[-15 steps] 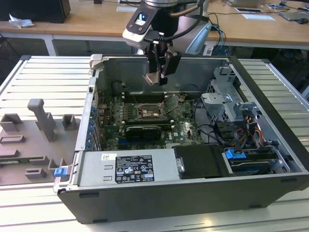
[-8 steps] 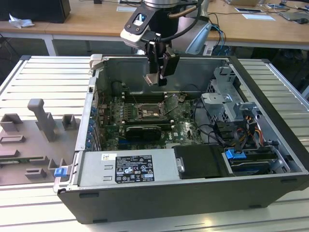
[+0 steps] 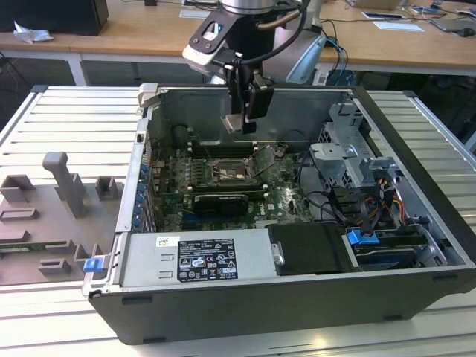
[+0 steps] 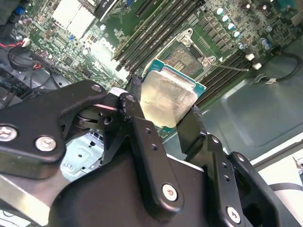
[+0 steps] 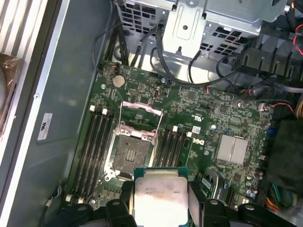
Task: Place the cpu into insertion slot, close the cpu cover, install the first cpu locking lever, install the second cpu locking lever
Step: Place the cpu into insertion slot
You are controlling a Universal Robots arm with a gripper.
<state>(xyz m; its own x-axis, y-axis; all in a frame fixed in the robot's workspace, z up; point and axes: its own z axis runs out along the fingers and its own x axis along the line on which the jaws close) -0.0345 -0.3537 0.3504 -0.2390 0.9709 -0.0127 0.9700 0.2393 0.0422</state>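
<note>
Second wrist view: the jaws grip the cpu (image 4: 168, 99) by two opposite edges, so the placing step is in hand. The insertion slot (image 4: 186, 56) lies bare just beyond the jaws. The first wrist view adds the cpu cover (image 5: 141, 109) standing open. Seating it, I'd judge, calls for squaring chip to socket.
</note>
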